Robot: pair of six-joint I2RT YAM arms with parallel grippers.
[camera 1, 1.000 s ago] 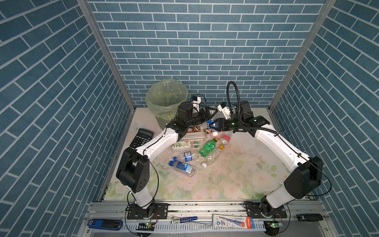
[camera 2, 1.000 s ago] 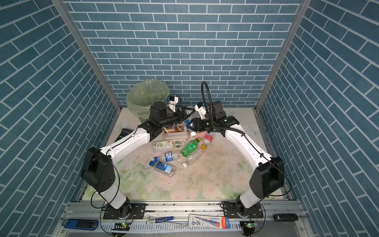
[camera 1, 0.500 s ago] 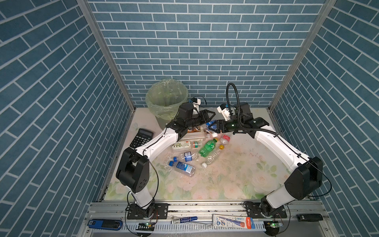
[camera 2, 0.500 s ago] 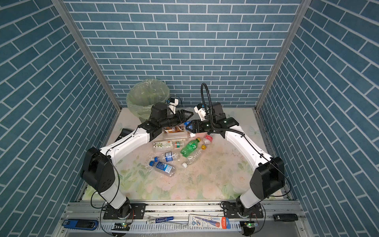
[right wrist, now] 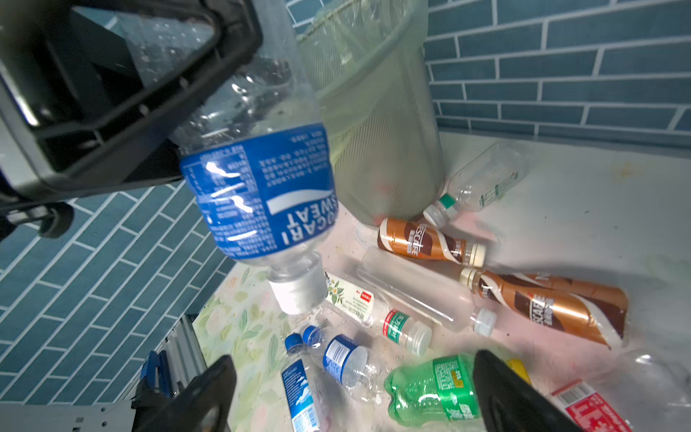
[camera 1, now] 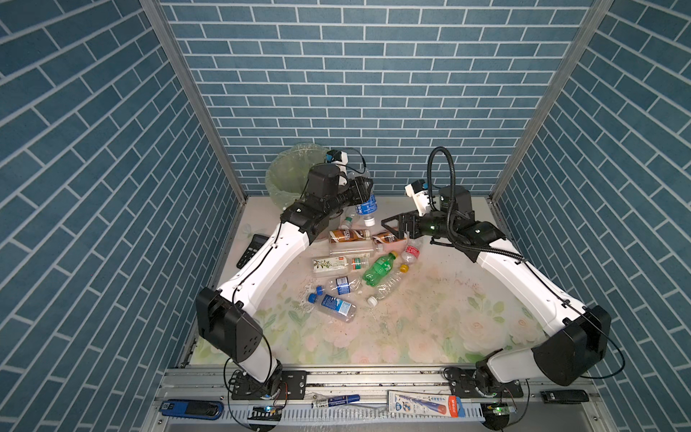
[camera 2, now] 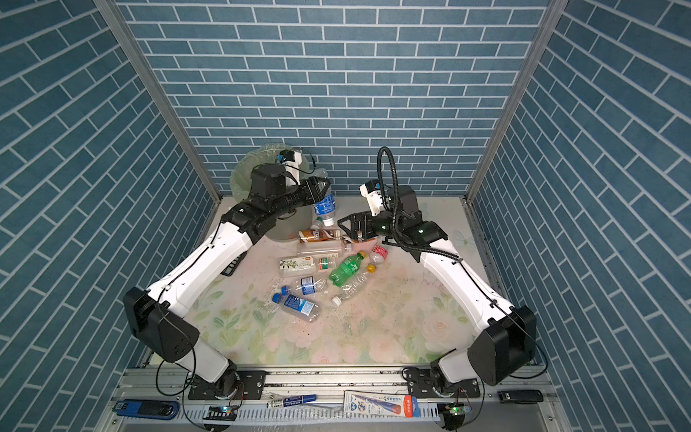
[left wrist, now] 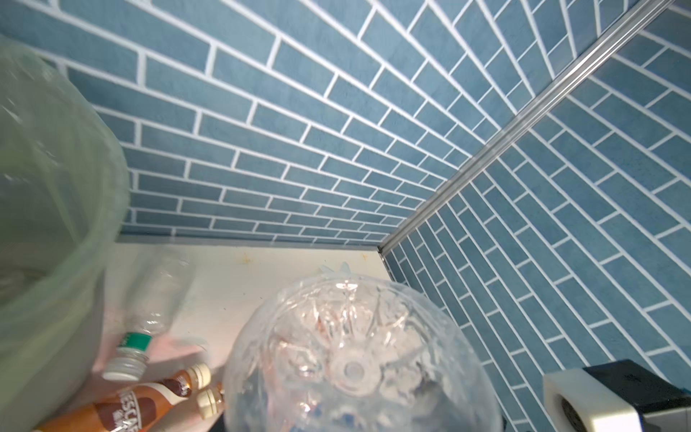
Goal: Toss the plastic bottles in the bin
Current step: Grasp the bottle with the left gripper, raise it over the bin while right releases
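Bottle (camera 1: 368,206), clear with a blue label and white cap, hangs cap-down, clamped by the left gripper (camera 1: 362,190), just right of the far-left bin (camera 1: 278,179); the right gripper (camera 1: 387,229) stands wide, holding nothing.

White arm links (camera 1: 269,262), black joints (camera 1: 232,329), ribbed black cable (camera 1: 440,149)

three walls (camera 1: 366,74) of blue brick-pattern tile with white joints close in the cell, meeting at the back corners behind silver metal posts (camera 1: 195,97). the worktop (camera 1: 430,318) wears a pale floral print of pink roses and green leaves. a grey metal rail (camera 1: 374,377) runs along its near edge. the light is bright and even.
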